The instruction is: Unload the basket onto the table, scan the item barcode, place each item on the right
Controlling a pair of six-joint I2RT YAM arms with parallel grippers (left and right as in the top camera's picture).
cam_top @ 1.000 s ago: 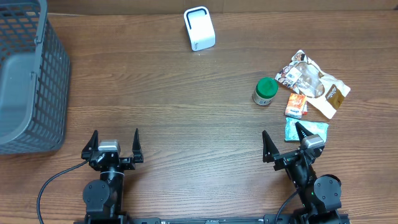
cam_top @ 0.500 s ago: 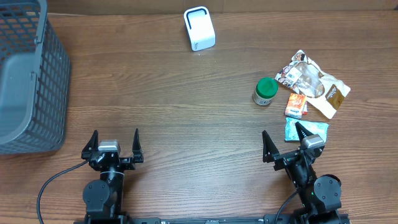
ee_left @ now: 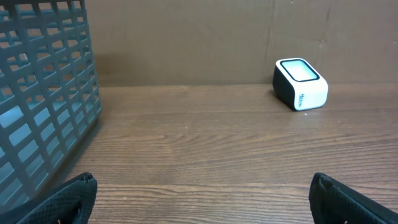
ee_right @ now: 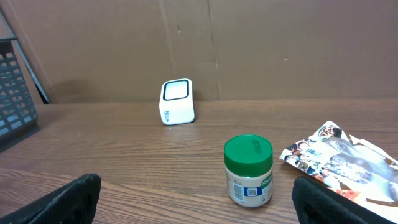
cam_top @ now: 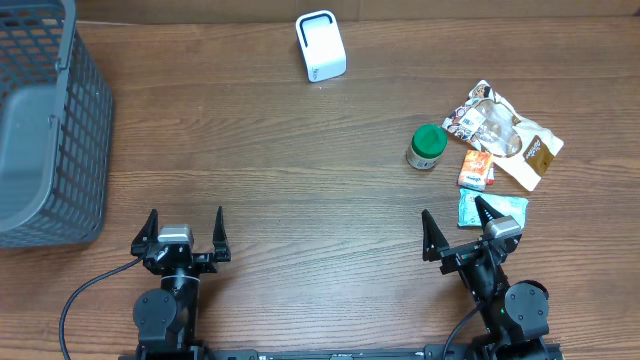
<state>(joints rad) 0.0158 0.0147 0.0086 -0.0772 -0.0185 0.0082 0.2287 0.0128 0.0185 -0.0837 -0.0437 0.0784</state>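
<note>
Wooden worktop (cam_top: 300, 180) lies bare across its middle, from the near edge to the far edge, giving open room between the two arms and the scanner. Left end effector (cam_top: 186, 214) sits at the near edge, left of centre, jaws spread wide, holding nothing. Right end effector (cam_top: 451, 208) sits at the near edge, right of centre, jaws likewise wide and empty. From overhead its outer fingertip overlaps the teal sachet (cam_top: 508, 208); contact cannot be confirmed. White scanner (cam_top: 321, 46) stands at the far edge, near centre, well apart from everything else. Grey mesh basket (cam_top: 85, 150) fills the far left corner and runs down the left edge. Items are grouped toward the right edge: green-lidded jar (cam_top: 427, 146) upright, orange carton (cam_top: 476, 169) just beside it, printed snack pouch (cam_top: 505, 135) lying flat behind the carton and appearing to touch it.
</note>
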